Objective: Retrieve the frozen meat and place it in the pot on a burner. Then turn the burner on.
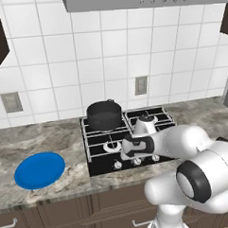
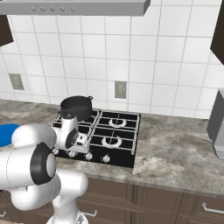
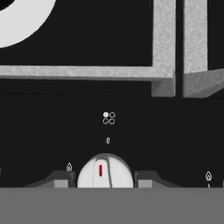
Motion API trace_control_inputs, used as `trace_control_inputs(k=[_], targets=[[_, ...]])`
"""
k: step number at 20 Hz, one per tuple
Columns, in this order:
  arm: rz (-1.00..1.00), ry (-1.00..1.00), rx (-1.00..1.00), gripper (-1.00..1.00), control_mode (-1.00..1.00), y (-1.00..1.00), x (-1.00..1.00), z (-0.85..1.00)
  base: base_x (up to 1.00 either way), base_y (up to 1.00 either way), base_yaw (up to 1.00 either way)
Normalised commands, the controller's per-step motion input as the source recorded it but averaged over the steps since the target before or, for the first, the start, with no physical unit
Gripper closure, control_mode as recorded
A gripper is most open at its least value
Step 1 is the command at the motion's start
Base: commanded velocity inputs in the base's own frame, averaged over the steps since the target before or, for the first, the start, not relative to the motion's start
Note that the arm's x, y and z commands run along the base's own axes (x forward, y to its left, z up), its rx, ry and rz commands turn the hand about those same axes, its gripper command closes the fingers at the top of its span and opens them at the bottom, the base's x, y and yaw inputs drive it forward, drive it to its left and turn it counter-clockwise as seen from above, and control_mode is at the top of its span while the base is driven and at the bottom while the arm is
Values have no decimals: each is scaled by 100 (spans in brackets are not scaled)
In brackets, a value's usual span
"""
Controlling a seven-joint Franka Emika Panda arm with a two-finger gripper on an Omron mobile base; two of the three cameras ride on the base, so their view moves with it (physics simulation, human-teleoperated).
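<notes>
The arm bends low over the cooktop's (image 1: 102, 169) front edge. Its claw (image 3: 105, 178) points down, fingers open over a silver knob (image 3: 105, 171).

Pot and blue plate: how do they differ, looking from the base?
The pot is dark grey, tall-walled and stands on the cooktop's back left burner; the plate is bright blue, flat and lies on the stone counter left of the cooktop. The pot has small side handles; the plate has none. Both are round.
</notes>
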Motion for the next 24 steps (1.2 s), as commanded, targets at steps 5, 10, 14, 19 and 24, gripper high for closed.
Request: trace_control_inputs(k=[5,10,14,19,24], targets=[[18,-15,0,100,-100,0,-17,-19,0,0,0],[24,-9,0,100,-100,0,-3,-14,0,0,0],[25,-9,0,100,-100,0,-2,-19,0,0,0],[26,-2,0,100,-100,0,0,-21,0,0,0],[26,0,0,100,-100,3,0,-24,0,0,0]])
